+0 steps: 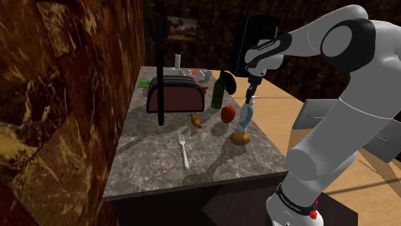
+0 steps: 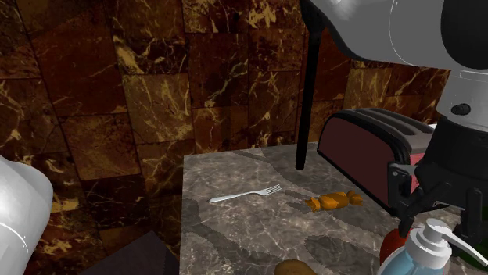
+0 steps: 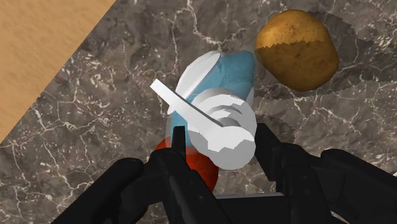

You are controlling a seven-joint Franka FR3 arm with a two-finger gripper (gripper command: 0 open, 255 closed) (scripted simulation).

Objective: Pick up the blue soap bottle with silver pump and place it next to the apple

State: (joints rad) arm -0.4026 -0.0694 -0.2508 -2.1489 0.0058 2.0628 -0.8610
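Observation:
The blue soap bottle (image 1: 246, 117) with a pale pump top stands close beside the red apple (image 1: 227, 113), near the counter edge on the shoulder view's right. My black gripper (image 1: 251, 92) comes down from above, open around the pump. In the wrist view the pump head (image 3: 224, 130) sits between the two fingers (image 3: 181, 159), with the blue body (image 3: 233, 71) beyond it and the apple (image 3: 201, 167) partly hidden under it. The second exterior view has the bottle (image 2: 426, 251) at the lower right, the gripper (image 2: 440, 221) over it and the apple (image 2: 389, 246) behind.
A brown potato (image 1: 240, 137) lies just in front of the bottle. On the marble counter (image 1: 160, 164) are a fork (image 1: 184, 151), a small orange item (image 1: 196, 121), a dark red toaster (image 1: 177, 94), a green bottle (image 1: 218, 89) and a black pole (image 1: 160, 70). A marble wall bounds the shoulder view's left.

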